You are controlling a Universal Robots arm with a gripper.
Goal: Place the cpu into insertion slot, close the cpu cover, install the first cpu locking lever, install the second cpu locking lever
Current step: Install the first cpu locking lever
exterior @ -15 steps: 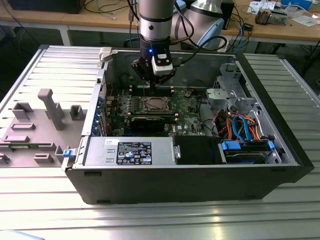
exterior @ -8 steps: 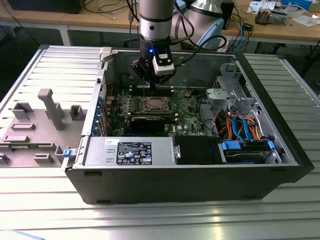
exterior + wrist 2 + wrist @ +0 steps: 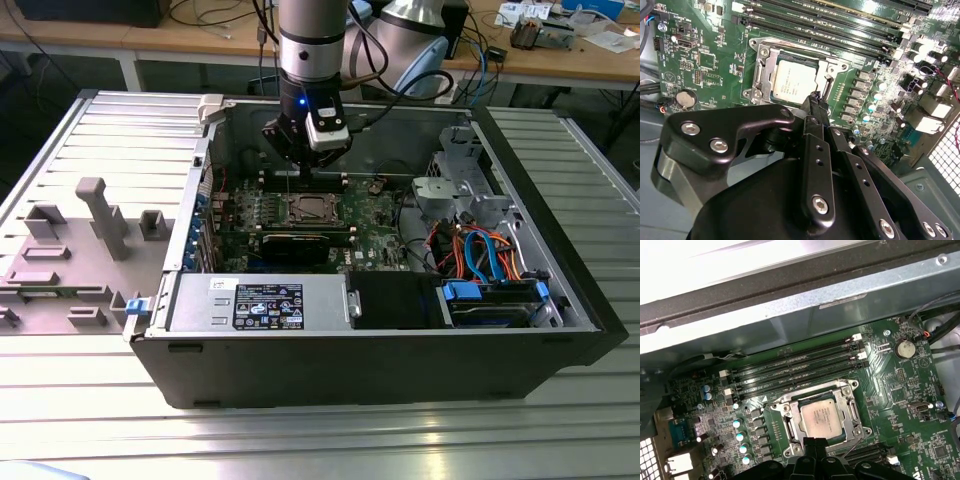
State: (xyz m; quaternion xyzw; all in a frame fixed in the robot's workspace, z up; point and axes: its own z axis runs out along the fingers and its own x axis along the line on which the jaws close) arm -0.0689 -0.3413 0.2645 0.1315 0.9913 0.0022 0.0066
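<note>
- Gripper [image 3: 814,100] body takes the foreground in the second wrist view. Jaws are closed tip to tip, with nothing between them.
- Tip hangs just beside the slot [image 3: 289,210] edge, between the memory slots [image 3: 795,367] on either side. Contact with the metal: cannot tell.
- Cpu [image 3: 821,419] lies flat in the slot, silver top up, square to the rim.
- Cover [image 3: 849,410] looks to be down over the cpu, with the chip showing through its window. By my reading, placement is done and the cover is closed.
- Lever [image 3: 854,442]: a thin wire runs slantwise off one corner of the slot, near the tip and apart from the frame. It looks unlatched. The other lever I cannot make out.
- Step in hand, as a judgement: the first locking lever.
- What that step calls for:
  - Set the closed tip on the wire itself, not on the cover or the board [image 3: 900,390].
  - Press down and sideways so the wire goes under its hook.
- Risks:
  - The wire is thin and probably springy, so it is likely to slip off a narrow tip.
  - Capacitors [image 3: 740,435] and the memory slots sit close by, leaving little room for a miss.
- Exterior view: the arm stands upright over the open case [image 3: 380,350], which rests on the ribbed desk [image 3: 100,420].
</note>
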